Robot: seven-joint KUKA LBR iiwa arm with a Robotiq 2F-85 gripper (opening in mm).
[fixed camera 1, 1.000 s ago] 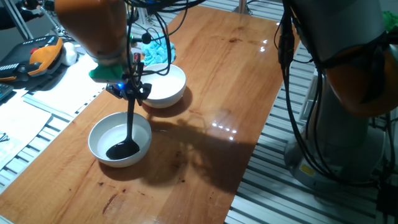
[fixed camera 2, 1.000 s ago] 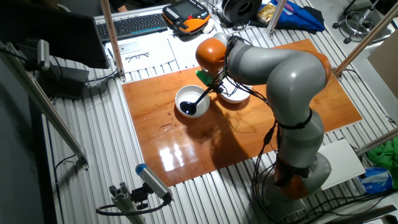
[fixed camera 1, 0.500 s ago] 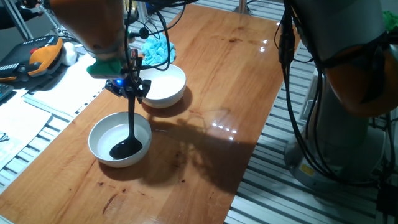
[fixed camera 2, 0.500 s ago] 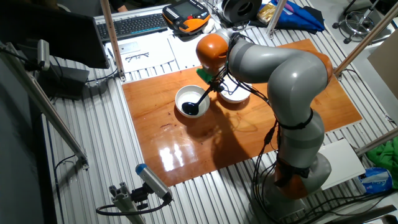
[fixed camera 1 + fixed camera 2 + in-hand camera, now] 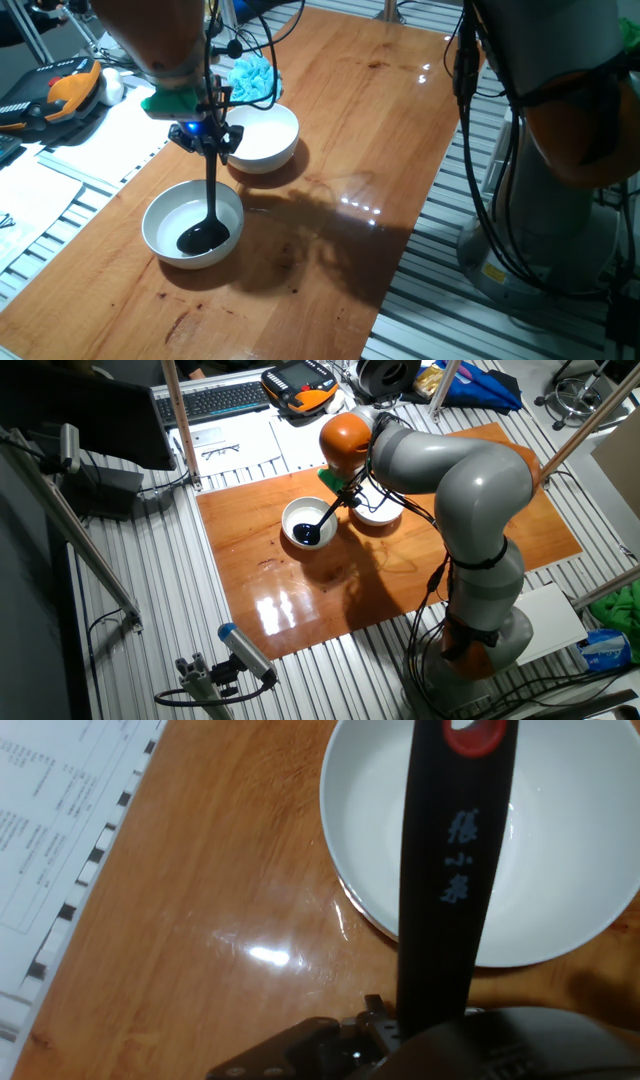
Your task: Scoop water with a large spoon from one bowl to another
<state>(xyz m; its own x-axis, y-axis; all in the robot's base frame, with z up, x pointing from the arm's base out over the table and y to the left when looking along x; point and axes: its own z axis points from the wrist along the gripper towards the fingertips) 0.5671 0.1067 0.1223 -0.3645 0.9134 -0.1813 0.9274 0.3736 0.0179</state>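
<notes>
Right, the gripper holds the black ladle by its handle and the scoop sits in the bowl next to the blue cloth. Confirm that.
One thing is off: the scoop is not in that bowl. In one fixed view the gripper holds the black ladle by its handle, but the scoop sits in the near bowl. The bowl next to the blue cloth is the far bowl, and the ladle is not in it.

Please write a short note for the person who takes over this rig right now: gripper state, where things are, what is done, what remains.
Gripper: shut on the ladle handle, holding it nearly upright.
Ladle scoop sits low inside the near bowl; the water cannot be made out.
Far bowl stands just beside it on the table, apart from the ladle.
Done: ladle grasped and dipped.
Left: lift the scoop level, carry it to the far bowl, tip it out.
</notes>
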